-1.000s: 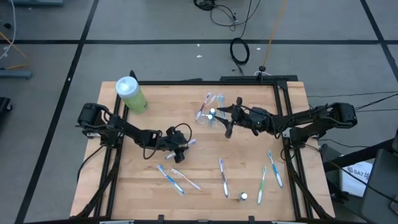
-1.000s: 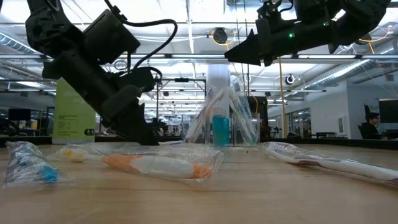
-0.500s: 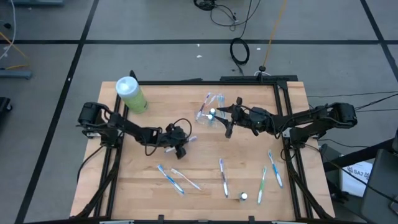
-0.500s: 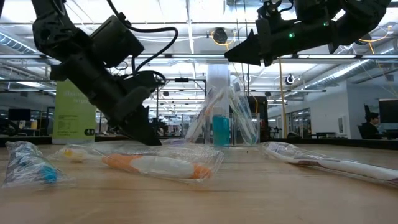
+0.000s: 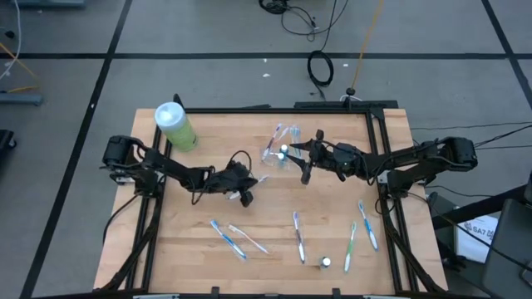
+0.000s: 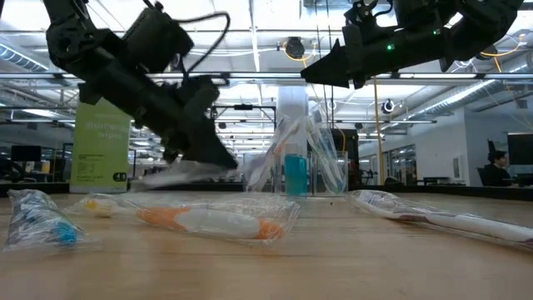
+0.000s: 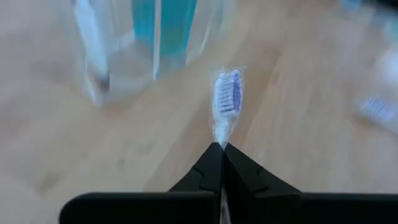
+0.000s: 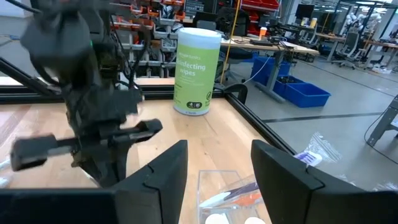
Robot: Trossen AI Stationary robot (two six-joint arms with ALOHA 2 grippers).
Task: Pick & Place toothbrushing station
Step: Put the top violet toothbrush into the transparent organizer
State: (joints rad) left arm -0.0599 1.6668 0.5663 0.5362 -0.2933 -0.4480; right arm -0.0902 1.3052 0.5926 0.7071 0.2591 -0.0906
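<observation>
Left fingers (image 7: 222, 149) clamp wrapped toothbrush (image 7: 226, 99); right fingers (image 8: 217, 163) apart; canister (image 8: 195, 70) reads "wipes".

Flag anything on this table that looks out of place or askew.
Wrapped toothbrushes lie scattered flat at odd angles across the table's near half instead of standing in the clear cup. The left claw is shut on one wrapped toothbrush. Nothing looks spilled or broken.
</observation>
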